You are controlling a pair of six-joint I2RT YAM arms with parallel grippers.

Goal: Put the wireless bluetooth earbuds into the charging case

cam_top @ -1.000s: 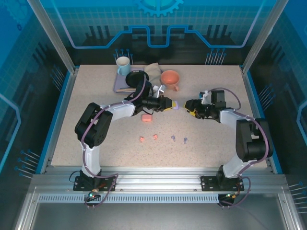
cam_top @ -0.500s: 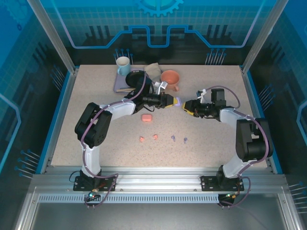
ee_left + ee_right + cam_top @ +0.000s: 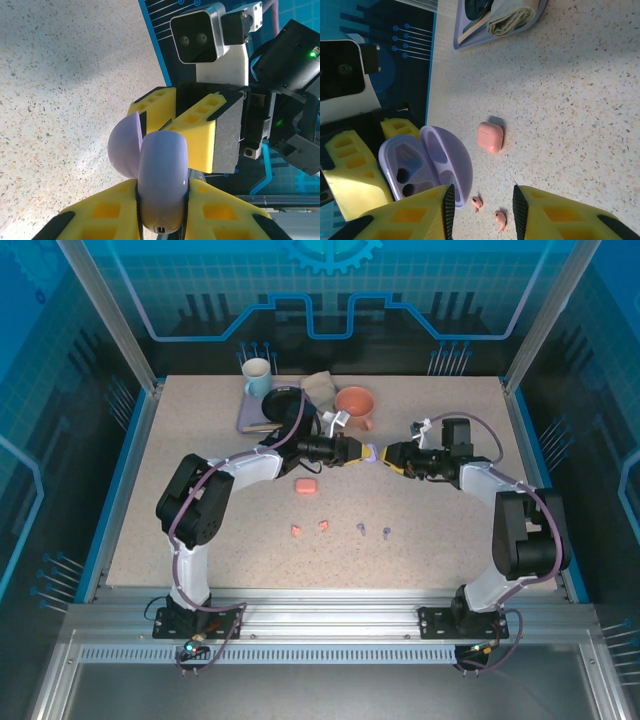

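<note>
I see my left gripper clamped on the open lilac case. My right gripper has its jaws apart, one finger just beside the lid.

- You are seeing the lilac case shining as smooth, glossy plastic.
- The table is looking speckled and matt.
- Upper frame, the cloth is looking soft.
</note>
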